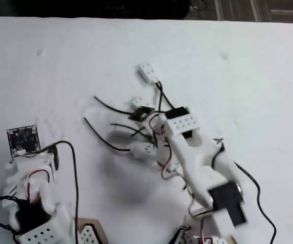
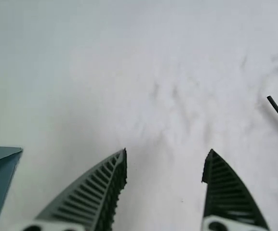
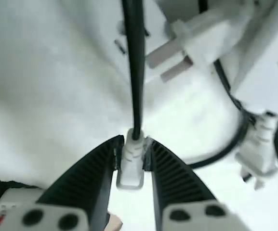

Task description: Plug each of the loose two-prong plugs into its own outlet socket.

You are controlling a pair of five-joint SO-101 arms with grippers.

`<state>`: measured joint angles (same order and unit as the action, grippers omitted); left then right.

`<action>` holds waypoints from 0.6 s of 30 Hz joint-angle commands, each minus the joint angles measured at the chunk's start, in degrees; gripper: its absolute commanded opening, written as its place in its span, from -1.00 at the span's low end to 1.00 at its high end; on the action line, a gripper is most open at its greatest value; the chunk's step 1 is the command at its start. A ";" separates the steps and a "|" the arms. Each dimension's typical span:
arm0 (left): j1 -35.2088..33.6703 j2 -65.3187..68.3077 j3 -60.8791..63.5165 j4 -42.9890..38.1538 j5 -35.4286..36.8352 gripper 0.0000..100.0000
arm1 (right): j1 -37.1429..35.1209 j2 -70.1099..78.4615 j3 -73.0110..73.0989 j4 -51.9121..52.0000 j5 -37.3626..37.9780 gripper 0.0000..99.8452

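Fingers (image 3: 93,175) pinch plug (image 3: 130,166) lengthwise, cord (image 3: 135,72) outward.

On the table (image 1: 248,71), the right gripper (image 3: 132,140) is near the middle with a plug (image 3: 130,166) between its fingers, the far socket block (image 1: 147,72) lies behind it, the near socket block (image 1: 145,149) lies in front of it, a bit to the left, and the left gripper (image 2: 167,152) is well apart by the near left corner.
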<state>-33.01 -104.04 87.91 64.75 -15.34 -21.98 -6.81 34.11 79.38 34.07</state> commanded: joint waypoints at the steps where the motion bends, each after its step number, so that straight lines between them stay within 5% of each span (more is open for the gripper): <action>1: 0.31 -0.31 -0.79 -2.81 0.70 -0.48 | -0.66 -13.23 -0.35 4.62 -0.09 -0.97; 12: 13.32 -0.31 -9.14 -1.41 1.41 -0.49 | -4.26 -46.02 1.49 9.01 -4.04 -0.97; 18: 21.58 -0.31 -15.56 -1.85 14.15 -0.48 | -12.53 -57.10 3.69 7.25 -9.32 -0.97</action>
<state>-16.40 -104.22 77.80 63.08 -8.40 -31.65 -59.21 37.80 88.18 27.03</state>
